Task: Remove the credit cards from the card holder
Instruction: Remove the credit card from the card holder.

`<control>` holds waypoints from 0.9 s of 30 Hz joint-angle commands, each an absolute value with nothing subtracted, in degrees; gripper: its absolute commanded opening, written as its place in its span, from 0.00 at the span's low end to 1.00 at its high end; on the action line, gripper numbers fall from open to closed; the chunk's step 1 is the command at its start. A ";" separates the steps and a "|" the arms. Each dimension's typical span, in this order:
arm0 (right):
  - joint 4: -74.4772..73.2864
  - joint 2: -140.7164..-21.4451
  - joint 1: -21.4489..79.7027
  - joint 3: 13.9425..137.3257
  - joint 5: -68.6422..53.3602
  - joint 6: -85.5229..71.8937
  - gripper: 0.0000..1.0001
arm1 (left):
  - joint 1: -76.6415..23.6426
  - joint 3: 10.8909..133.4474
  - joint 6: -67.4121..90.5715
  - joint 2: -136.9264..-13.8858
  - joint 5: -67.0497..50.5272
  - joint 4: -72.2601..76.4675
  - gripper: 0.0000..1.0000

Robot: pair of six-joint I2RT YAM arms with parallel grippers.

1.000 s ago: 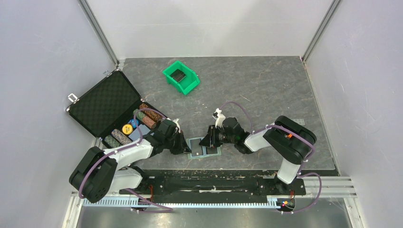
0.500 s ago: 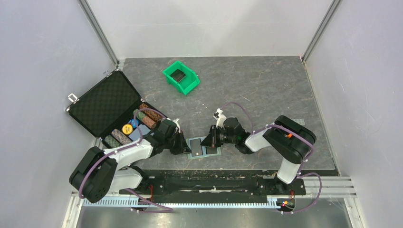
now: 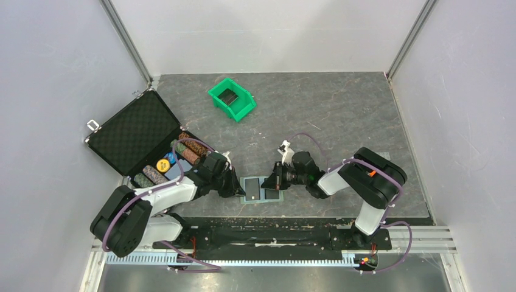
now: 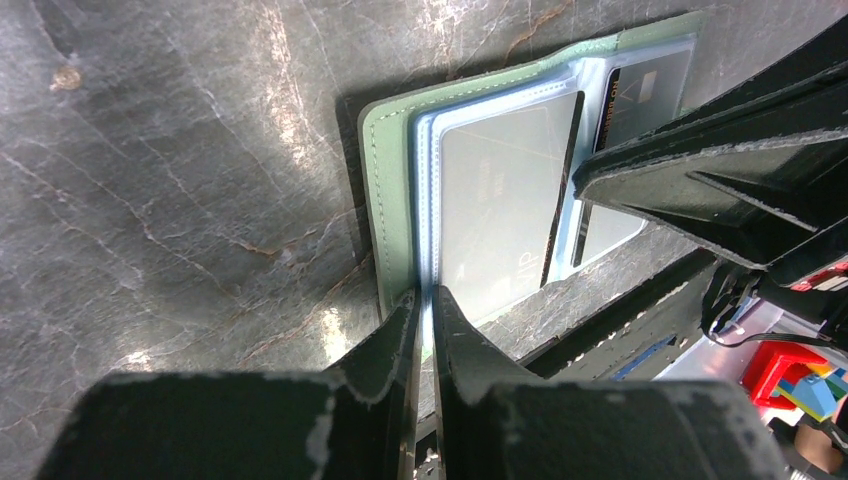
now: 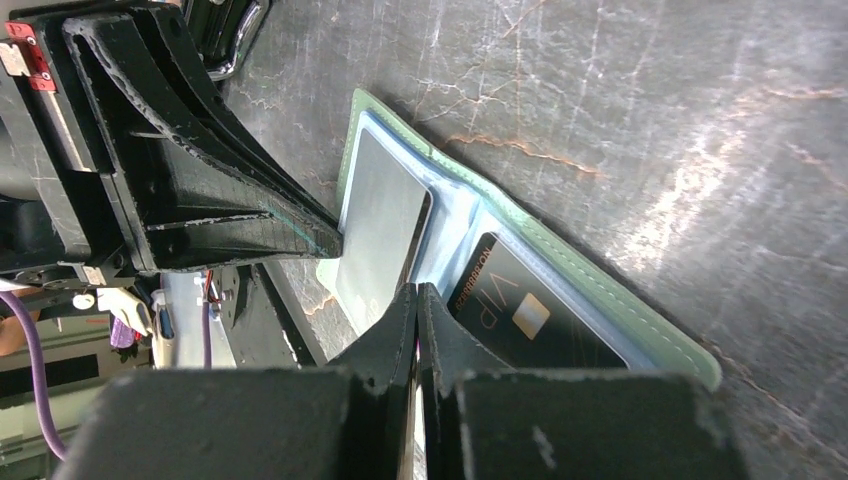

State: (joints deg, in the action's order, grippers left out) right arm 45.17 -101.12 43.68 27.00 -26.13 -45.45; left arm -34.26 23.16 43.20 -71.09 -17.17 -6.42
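The card holder (image 3: 260, 180) lies spread open near the table's front edge, pale green with a light blue inner sleeve (image 4: 385, 200) (image 5: 600, 290). One credit card (image 4: 505, 190) (image 5: 375, 235) sits in its left half, glare-grey. A second dark card (image 4: 645, 85) (image 5: 520, 320), marked VIP, sits in the right half. My left gripper (image 3: 238, 188) (image 4: 425, 292) is shut on the holder's left edge, pinning the sleeve. My right gripper (image 3: 271, 182) (image 5: 416, 290) is shut at the first card's inner edge by the spine, which looks slightly lifted.
An open black foam-lined case (image 3: 137, 134) with rolls of poker chips (image 3: 182, 152) stands at the left. A green bin (image 3: 231, 99) holding a dark item stands at the back. The black base rail (image 3: 274, 234) runs just in front of the holder.
My right gripper has drawn back a little to the right at the holder's spine. The left gripper has kept its hold on the holder's edge.
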 commanded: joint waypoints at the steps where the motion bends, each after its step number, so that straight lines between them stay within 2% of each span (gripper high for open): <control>1: 46.85 -98.41 42.30 25.72 -27.50 -44.66 0.00 | -34.63 22.89 42.63 -73.98 -12.71 -8.50 0.14; 8: 47.09 -97.58 41.90 25.39 -27.63 -44.16 0.00 | -34.62 22.85 42.88 -73.67 -13.25 -8.11 0.14; 12: 48.69 -97.73 42.03 25.58 -28.20 -44.90 0.12 | -34.64 22.42 43.54 -73.72 -14.53 -6.65 0.14; 16: 48.82 -98.44 42.36 26.31 -28.00 -45.09 0.17 | -34.63 22.31 43.75 -73.72 -14.85 -6.27 0.14; 27: 49.61 -102.16 43.83 28.54 -27.95 -45.70 0.18 | -34.63 21.89 44.17 -73.82 -15.55 -5.20 0.14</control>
State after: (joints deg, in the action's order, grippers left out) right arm 46.72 -100.90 43.13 26.46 -27.38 -45.56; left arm -34.24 23.77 43.22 -71.64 -17.50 -6.96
